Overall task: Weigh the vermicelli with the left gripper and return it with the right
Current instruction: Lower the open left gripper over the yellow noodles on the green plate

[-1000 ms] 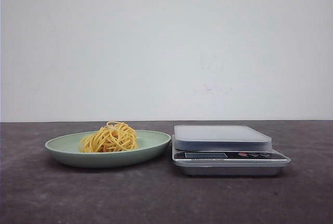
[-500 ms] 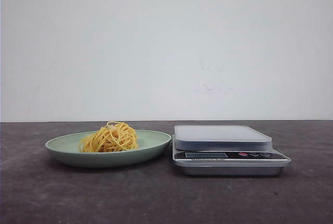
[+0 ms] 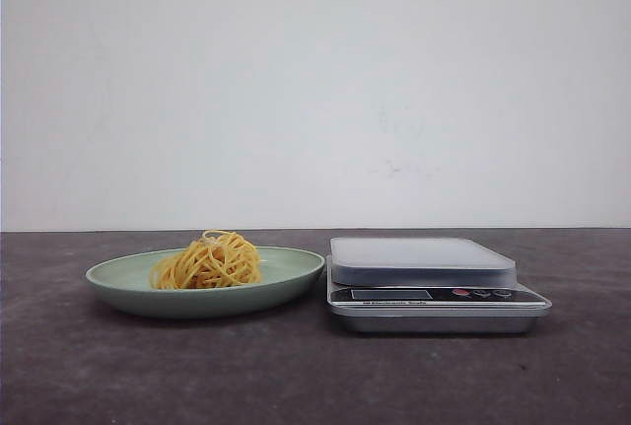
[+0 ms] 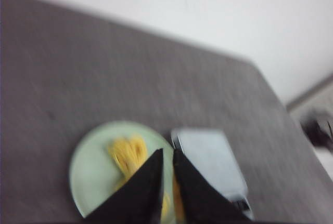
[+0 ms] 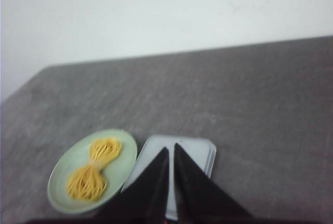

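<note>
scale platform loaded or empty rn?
Empty. The scale has a bare platform in the front view; the vermicelli sits on the green plate beside it.

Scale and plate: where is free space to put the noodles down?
The scale platform is bare. The table is open in front of both and right of the scale. The green plate has free rim around the vermicelli. Plate and scale nearly touch; that gap is tight.
</note>
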### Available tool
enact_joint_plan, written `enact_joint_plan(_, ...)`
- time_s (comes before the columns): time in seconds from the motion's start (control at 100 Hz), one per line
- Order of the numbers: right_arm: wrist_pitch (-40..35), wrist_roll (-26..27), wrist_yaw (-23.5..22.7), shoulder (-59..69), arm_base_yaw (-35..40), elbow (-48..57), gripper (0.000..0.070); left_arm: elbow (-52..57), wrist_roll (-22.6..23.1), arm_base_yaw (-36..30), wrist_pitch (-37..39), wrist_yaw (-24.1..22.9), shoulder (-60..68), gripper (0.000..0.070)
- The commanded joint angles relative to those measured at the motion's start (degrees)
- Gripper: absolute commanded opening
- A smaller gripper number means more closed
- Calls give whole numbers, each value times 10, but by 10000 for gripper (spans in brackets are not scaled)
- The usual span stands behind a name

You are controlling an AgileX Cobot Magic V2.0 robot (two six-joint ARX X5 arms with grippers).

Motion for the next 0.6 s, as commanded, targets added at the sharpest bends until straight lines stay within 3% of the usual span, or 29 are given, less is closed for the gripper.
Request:
enact_joint_plan(0.0,-9,-17,-5,15,5,21,360,8,13,-15,2,28,18,257)
enact_joint_plan(0.02,-13,-17,-5,19,7,25,418,8,9,-23,2,35,26,343)
enact_joint_plan(0.07,-23,-20,-5,29,10,33,457,8,-3,-40,2,37,40,420)
enact_joint_plan(0.3,-40,-18,-22,54,39,38,457,9,-42,-137,43,19,120,206)
enact_joint_plan(0.46,-43,-20,-22,60,56,38,457,34,-44,-199,33,-29,203,203)
enact_joint_plan(0.59,-45,-21,-22,67,65,38,458,97,-12,-229,-21,-77,286,240)
